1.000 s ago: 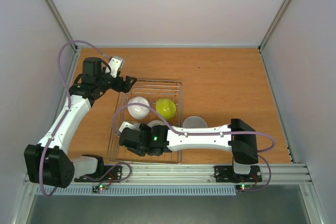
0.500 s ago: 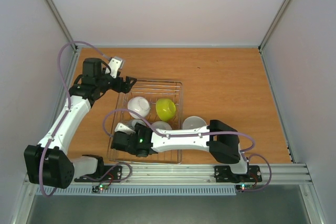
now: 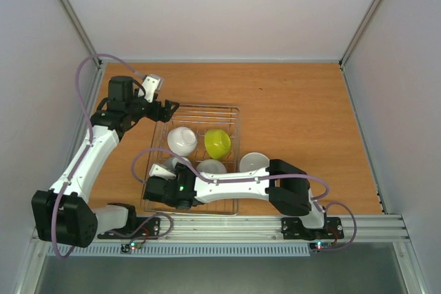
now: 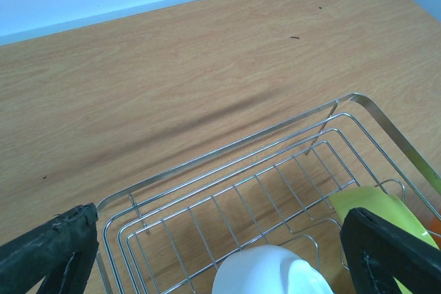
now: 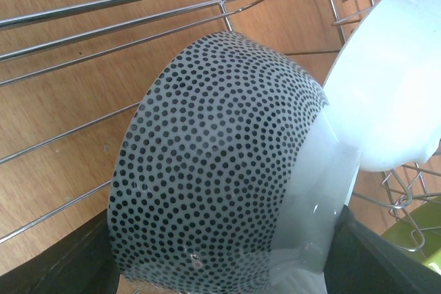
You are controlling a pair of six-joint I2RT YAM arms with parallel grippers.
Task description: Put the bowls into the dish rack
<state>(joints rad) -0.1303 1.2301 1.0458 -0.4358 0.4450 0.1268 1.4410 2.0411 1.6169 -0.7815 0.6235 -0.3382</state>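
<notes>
The silver wire dish rack (image 3: pixel 233 116) stands in front of the arms. Inside it a white bowl (image 3: pixel 182 139) and a yellow-green bowl (image 3: pixel 218 142) stand on edge, with another pale bowl (image 3: pixel 211 166) nearer me. My right gripper (image 3: pixel 160 180) reaches into the rack's near-left part, shut on a grey bowl speckled with black dots (image 5: pixel 220 163), which fills the right wrist view beside the white bowl (image 5: pixel 393 80). My left gripper (image 3: pixel 165 109) hangs open over the rack's far-left edge (image 4: pixel 227 153), above the white bowl (image 4: pixel 272 273) and not touching it.
A pale bowl (image 3: pixel 254 163) sits on the wooden table (image 3: pixel 303 108) just right of the rack, partly under my right arm. Grey walls enclose the table on three sides. The aluminium rail (image 3: pixel 234 225) runs along the near edge.
My right arm has shifted left and its gripper has dipped a little, carrying the speckled grey bowl with it. The left arm has stayed still.
</notes>
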